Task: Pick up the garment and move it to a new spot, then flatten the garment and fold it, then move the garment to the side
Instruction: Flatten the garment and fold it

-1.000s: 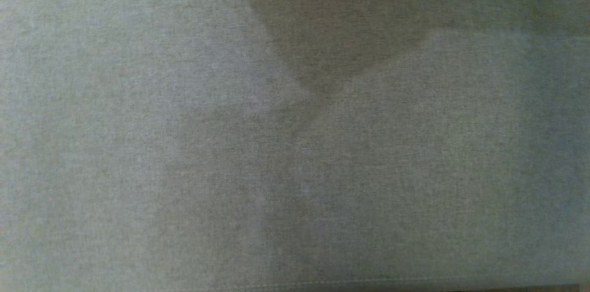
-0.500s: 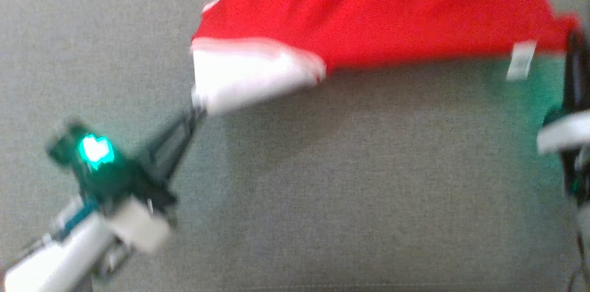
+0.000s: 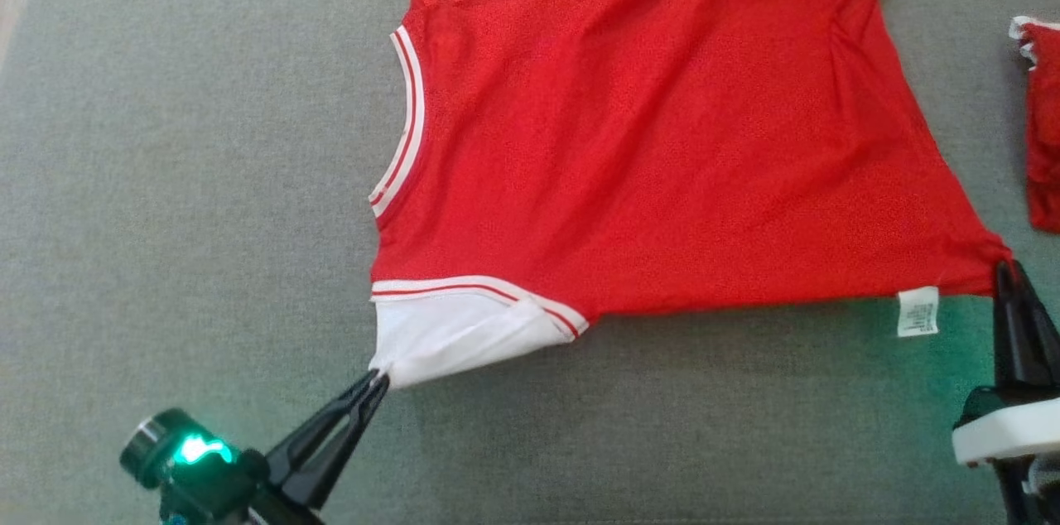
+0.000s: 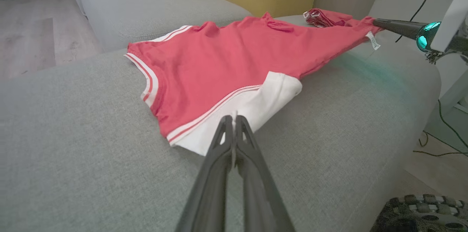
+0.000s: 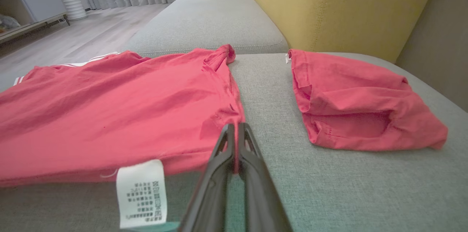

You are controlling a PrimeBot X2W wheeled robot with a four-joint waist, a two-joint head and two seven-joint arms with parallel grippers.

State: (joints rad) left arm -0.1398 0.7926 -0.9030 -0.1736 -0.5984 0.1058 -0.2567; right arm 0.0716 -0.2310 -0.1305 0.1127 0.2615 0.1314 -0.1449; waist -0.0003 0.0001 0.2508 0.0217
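The garment (image 3: 654, 136) is a red sleeveless top with white striped trim, spread across the grey sofa cushion (image 3: 166, 177). Its white shoulder panel (image 3: 447, 339) is pinched by my left gripper (image 3: 377, 378), shut on the fabric at the lower left; the left wrist view shows the same hold (image 4: 234, 118). My right gripper (image 3: 1004, 267) is shut on the garment's hem corner at the right, next to a white care label (image 3: 917, 311), and appears again with the cloth between its tips (image 5: 236, 126). The near edge is pulled taut between both grippers.
A second, folded red garment (image 5: 358, 104) lies on the cushion to the right (image 3: 1045, 127). A yellow backrest (image 5: 340, 5) rises behind the sofa. Wooden floor and curtains lie beyond the cushion's far end; cables hang off the right side (image 4: 435, 140).
The head view went from bare grey cushion to showing the garment and both grippers. The garment's near edge now lies lower in the picture and spread flatter, still held by both.
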